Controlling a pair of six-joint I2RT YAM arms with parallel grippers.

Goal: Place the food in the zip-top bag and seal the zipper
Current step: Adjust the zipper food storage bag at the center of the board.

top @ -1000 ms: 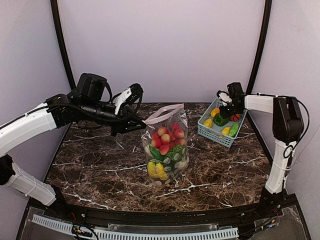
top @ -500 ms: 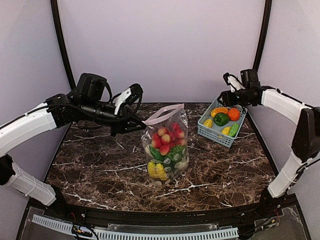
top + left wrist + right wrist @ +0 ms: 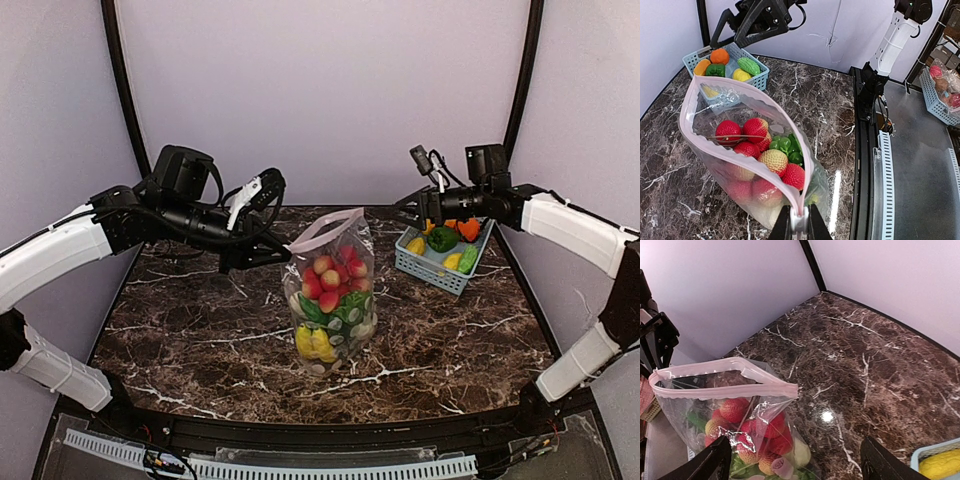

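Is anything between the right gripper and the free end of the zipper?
Nothing visible. Only open space above the marble tabletop separates the open right gripper from the zipper's free end. The left gripper pinches the opposite end, out of the path.

Left end effector (image 3: pixel 282 254) pinched shut, arm outstretched; right end effector (image 3: pixel 407 213) aloft, jaws wide apart.
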